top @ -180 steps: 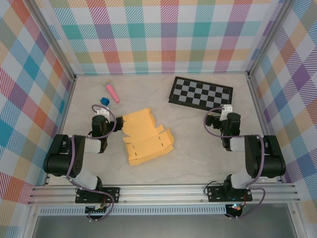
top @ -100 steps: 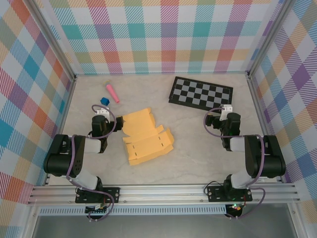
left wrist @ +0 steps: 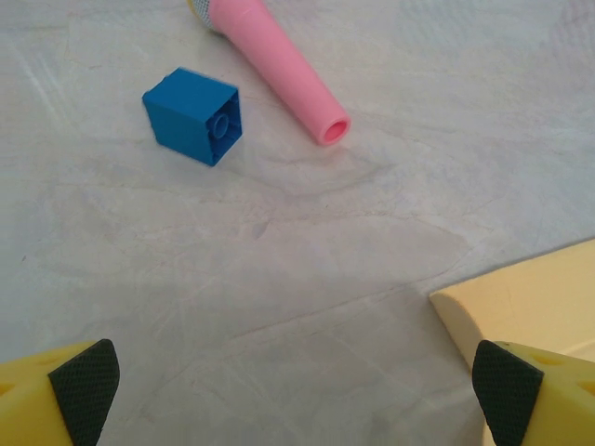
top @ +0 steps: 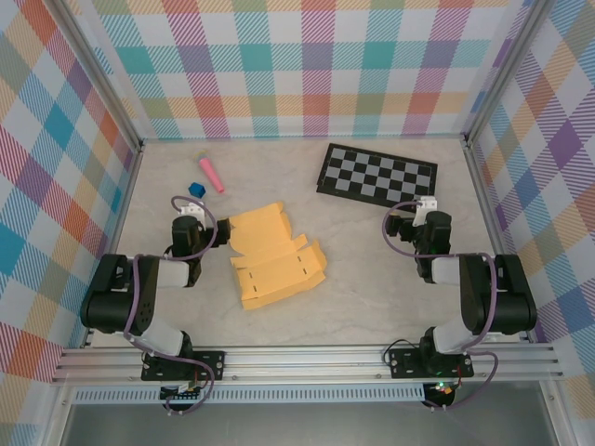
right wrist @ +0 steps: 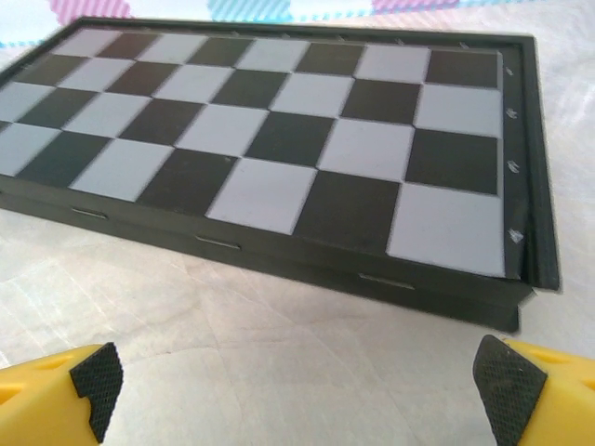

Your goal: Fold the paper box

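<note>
The paper box (top: 272, 255) lies flat and unfolded on the table, a yellow-orange die-cut sheet with flaps and slots, left of centre. One pale yellow corner of the paper box (left wrist: 521, 307) reaches into the left wrist view at the right. My left gripper (top: 189, 210) rests just left of the sheet, jaws wide open over bare table, and my left gripper (left wrist: 296, 395) has nothing between its fingers. My right gripper (top: 421, 212) sits at the right, apart from the sheet, also open and holding nothing; my right gripper (right wrist: 307, 390) faces the checkered board.
A black-and-white checkered board (top: 376, 175) lies at the back right, and the checkered board (right wrist: 279, 149) is close ahead of the right fingers. A blue block (top: 196, 190) and a pink cylinder (top: 210, 174) lie at the back left. Plaid walls enclose the table.
</note>
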